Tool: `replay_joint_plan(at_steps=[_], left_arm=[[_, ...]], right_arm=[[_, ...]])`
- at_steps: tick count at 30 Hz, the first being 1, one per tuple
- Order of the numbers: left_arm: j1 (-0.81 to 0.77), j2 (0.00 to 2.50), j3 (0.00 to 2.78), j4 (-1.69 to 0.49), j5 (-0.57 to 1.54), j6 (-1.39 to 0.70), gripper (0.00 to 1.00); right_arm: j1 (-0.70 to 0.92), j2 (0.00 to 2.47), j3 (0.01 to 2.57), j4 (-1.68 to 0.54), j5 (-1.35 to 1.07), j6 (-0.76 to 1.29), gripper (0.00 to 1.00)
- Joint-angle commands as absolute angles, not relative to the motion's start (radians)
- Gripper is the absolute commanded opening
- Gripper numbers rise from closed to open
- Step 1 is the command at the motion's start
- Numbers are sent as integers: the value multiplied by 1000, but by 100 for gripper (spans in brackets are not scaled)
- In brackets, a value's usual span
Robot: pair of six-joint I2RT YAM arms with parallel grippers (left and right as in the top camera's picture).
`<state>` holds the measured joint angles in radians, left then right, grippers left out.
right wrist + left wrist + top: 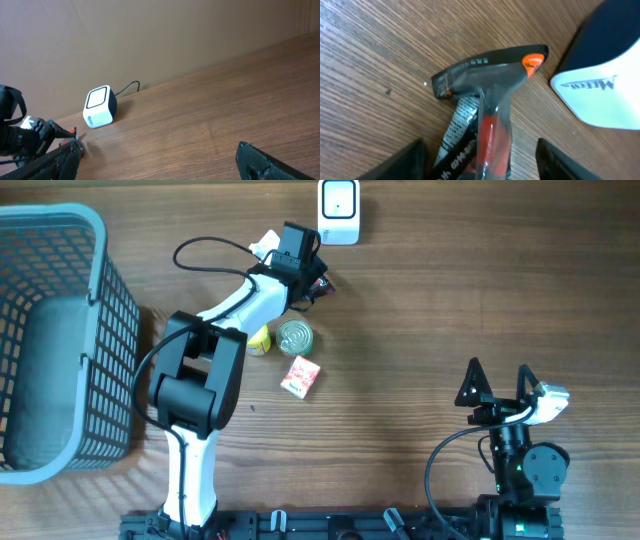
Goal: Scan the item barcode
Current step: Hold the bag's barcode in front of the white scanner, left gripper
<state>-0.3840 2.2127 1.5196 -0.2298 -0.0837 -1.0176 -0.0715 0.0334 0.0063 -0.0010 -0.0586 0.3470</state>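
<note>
The packaged item (487,82) lies flat on the wooden surface (375,55), just beside the white scanner (600,95), with its wide head toward the scanner and its narrow stem running back between the fingers of the left hand (480,147). That hand is unclenched: a dark finger stands on each side of the stem with bare wood showing in both gaps, so nothing is gripped yet. The right hand (498,370) rests well apart near the front edge, its fingers spread wide and empty

The item looks like a small black and orange snack packet in glossy printed film, so it is probably light and easy to lift, though slick. The film would likely crinkle and slide under a pinch, and the packet is soft and crumpled, so it should be pinched gently. The stem is the sensible place to hold, squeezing across its narrow width. A white printed patch (462,117) lies along the stem; whether it carries the barcode is too blurred to tell, so the fingers should stay off it and leave it free to face the scanner window
</note>
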Motion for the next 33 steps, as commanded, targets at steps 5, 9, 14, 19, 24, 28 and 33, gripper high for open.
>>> replay_joint_plan(at_steps=[5, 9, 14, 19, 24, 28, 33], left_arm=[[-368, 2273, 1521, -186, -72, -1026, 33], [-355, 2273, 1521, -189, -73, -1026, 4], [-341, 2272, 1521, -192, -72, -1026, 4], [-341, 2264, 1521, -181, -52, -1026, 4], [-341, 2201, 1526, -125, -71, -1025, 4], [-362, 2134, 1545, -38, -173, -946, 4], [-398, 2122, 1545, 30, -232, -920, 4]], right_arm=[[-68, 29, 6, 1, -52, 342, 100], [-68, 29, 6, 1, -52, 342, 100], [-68, 29, 6, 1, -52, 343, 100], [-68, 29, 6, 1, -52, 342, 100], [-68, 29, 6, 1, -52, 343, 100], [-68, 29, 6, 1, -52, 342, 100], [-68, 29, 6, 1, -52, 343, 100]])
